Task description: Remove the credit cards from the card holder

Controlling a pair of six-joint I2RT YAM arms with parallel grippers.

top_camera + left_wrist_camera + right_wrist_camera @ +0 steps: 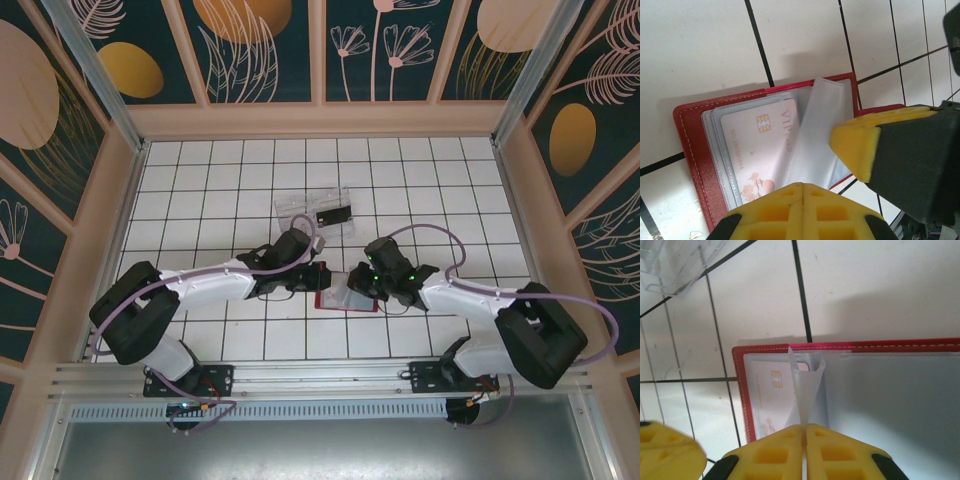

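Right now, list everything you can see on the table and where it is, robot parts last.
card holder: one, red outside and grey-blue inside, lying open on the tiles between the two arms
clear sleeve: one, transparent, lifted up from the card holder
VIP card: one, pale with a gold chip, inside a sleeve of the card holder
clear tray: one, transparent, on the tiles beyond the card holder
dark card: one, near-black, in the clear tray
table: one, white tiles with dark lines
left end effector: one, yellow fingers, shut, at the card holder's edge
right end effector: one, yellow fingers, shut on the clear sleeve
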